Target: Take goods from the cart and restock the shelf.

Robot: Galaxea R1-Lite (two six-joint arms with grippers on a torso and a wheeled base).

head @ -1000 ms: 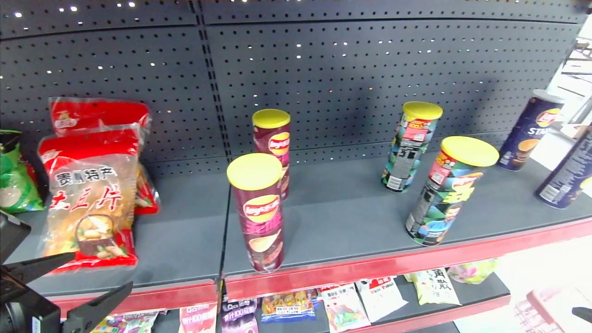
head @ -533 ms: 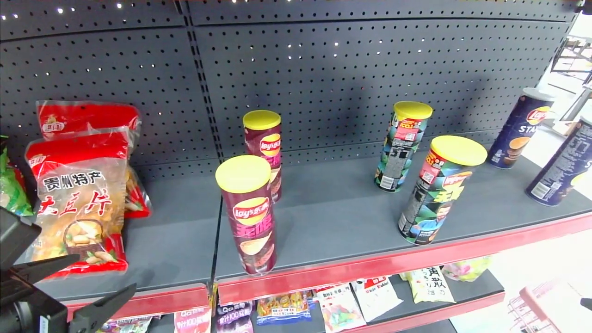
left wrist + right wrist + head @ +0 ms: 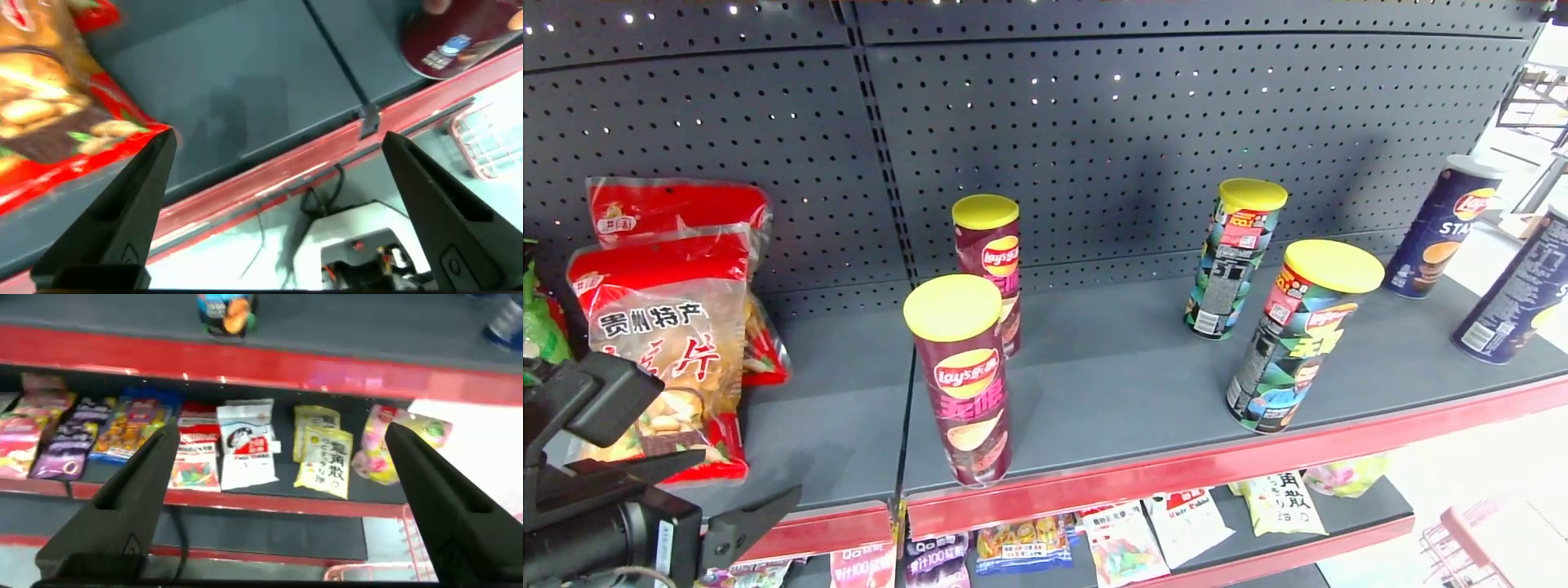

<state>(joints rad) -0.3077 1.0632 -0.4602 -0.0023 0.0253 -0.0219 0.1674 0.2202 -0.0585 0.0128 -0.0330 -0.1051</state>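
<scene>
The grey shelf [image 3: 1094, 384] with its red front rail carries the goods upright, long axes vertical and lids up. A front maroon chip can [image 3: 964, 376] stands at the rail with a rear maroon can [image 3: 990, 261] behind it near the pegboard. To the right are a front multicoloured can [image 3: 1298, 335] and a rear multicoloured can [image 3: 1235, 257], and further right two dark blue cans [image 3: 1437, 229]. On the left bay, a red potato-slice bag [image 3: 662, 343] stands on its bottom edge, a second red bag [image 3: 678, 208] behind it, and a green bag [image 3: 535, 327] at the edge. The left gripper [image 3: 747, 476] hovers low in front of the rail by the red bag, jaws released and empty. Its wrist view adds what the head view hides: the left gripper [image 3: 279, 137] frames the rail from above, with the bag's corner [image 3: 57, 106], the maroon can's base [image 3: 458, 41], and what looks like the pink wire cart [image 3: 490, 139], which the head view shows at lower right [image 3: 1454, 531]. The right gripper [image 3: 282, 431], jaws likewise released and holding nothing, faces the lower shelf [image 3: 270, 527], where flat snack packets [image 3: 249, 445] lie in a row.
</scene>
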